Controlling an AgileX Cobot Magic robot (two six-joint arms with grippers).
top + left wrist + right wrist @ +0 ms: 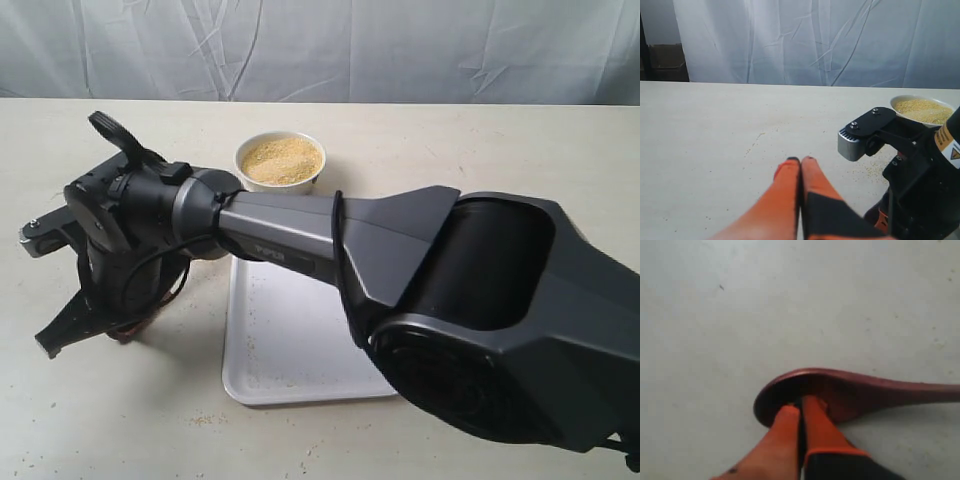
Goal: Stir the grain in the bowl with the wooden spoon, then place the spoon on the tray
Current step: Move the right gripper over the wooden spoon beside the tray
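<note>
The wooden spoon (865, 390) lies on the bare tabletop, its dark red-brown oval bowl toward my right gripper (800, 405). That gripper's orange fingers are shut together, tips resting at the spoon's bowl with nothing between them. In the exterior view the right gripper (75, 325) reaches across and points down at the table left of the tray (290, 340), hiding the spoon. The white bowl (245, 172) behind the tray holds the yellow grain (283, 160). My left gripper (800, 160) hovers shut and empty over the table.
Loose grain specks lie on the tray and on the table (867, 172) near the right wrist (875, 132). The bowl (900, 100) sits just behind that wrist. A pale curtain hangs behind the table's far edge.
</note>
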